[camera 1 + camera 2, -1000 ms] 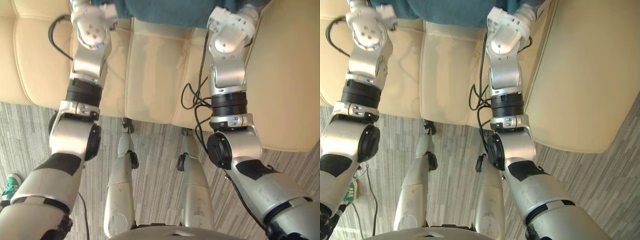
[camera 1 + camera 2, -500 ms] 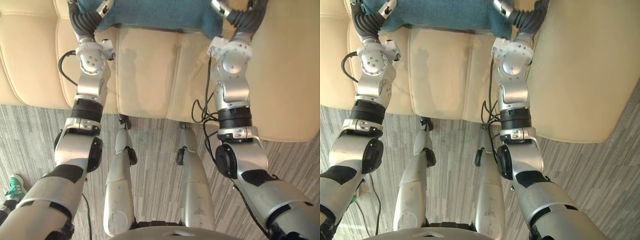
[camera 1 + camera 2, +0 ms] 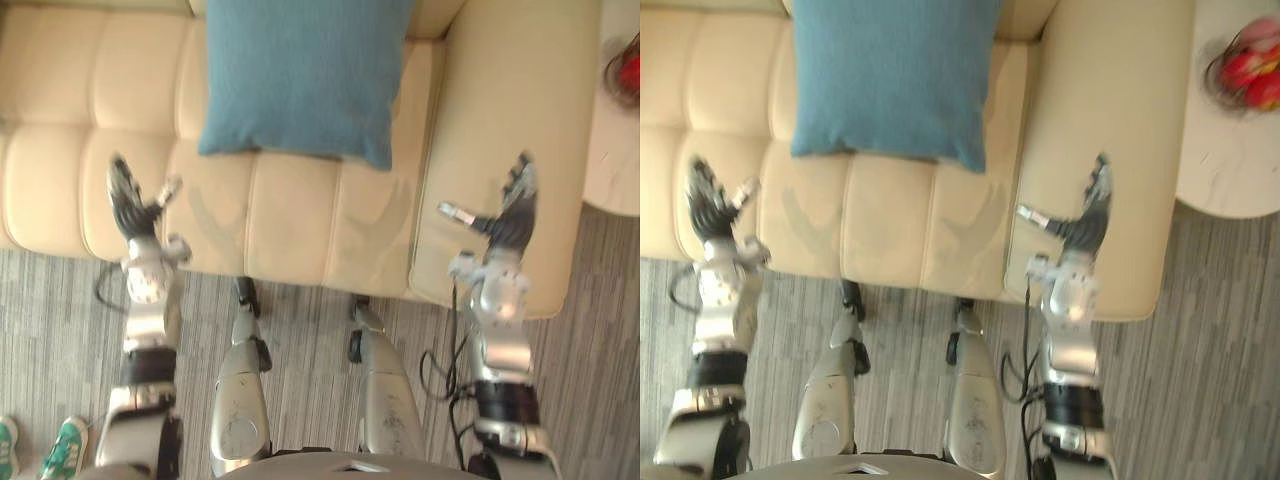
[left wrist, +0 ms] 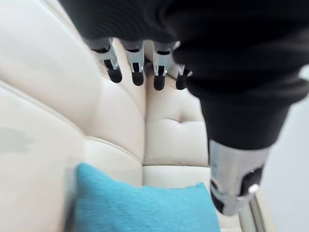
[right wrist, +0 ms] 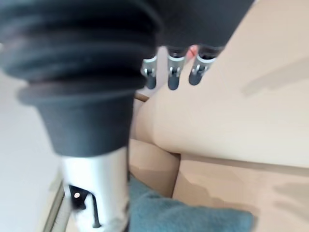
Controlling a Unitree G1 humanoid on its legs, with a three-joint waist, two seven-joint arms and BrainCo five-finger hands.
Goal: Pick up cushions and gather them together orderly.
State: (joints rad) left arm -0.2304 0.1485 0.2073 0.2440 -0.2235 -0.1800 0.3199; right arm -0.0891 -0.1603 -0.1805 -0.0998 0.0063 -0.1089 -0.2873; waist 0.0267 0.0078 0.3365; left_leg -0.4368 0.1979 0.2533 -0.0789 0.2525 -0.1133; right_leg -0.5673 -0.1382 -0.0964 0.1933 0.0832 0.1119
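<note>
One teal cushion (image 3: 300, 75) rests on the cream sofa's seat (image 3: 290, 225), its top leaning on the backrest. My left hand (image 3: 128, 202) hangs open above the seat's front, left of the cushion and apart from it. My right hand (image 3: 512, 212) is open over the sofa's armrest (image 3: 520, 110), to the cushion's right, holding nothing. The left wrist view has straight fingers (image 4: 136, 72) over the sofa and the cushion (image 4: 140, 208) beyond them. Seen from the right wrist, the fingers (image 5: 171, 77) are straight too, with a cushion corner (image 5: 188, 215) nearby.
A white side table (image 3: 1230, 170) stands right of the sofa with a bowl of red things (image 3: 1248, 68) on it. Grey striped floor (image 3: 60, 320) runs along the sofa's front. A person's green shoes (image 3: 50, 450) show at the lower left.
Both hands have come off the cushion's lower corners and drawn back toward the sofa's front with fingers spread. The cushion now rests alone on the seat. The camera has shifted.
</note>
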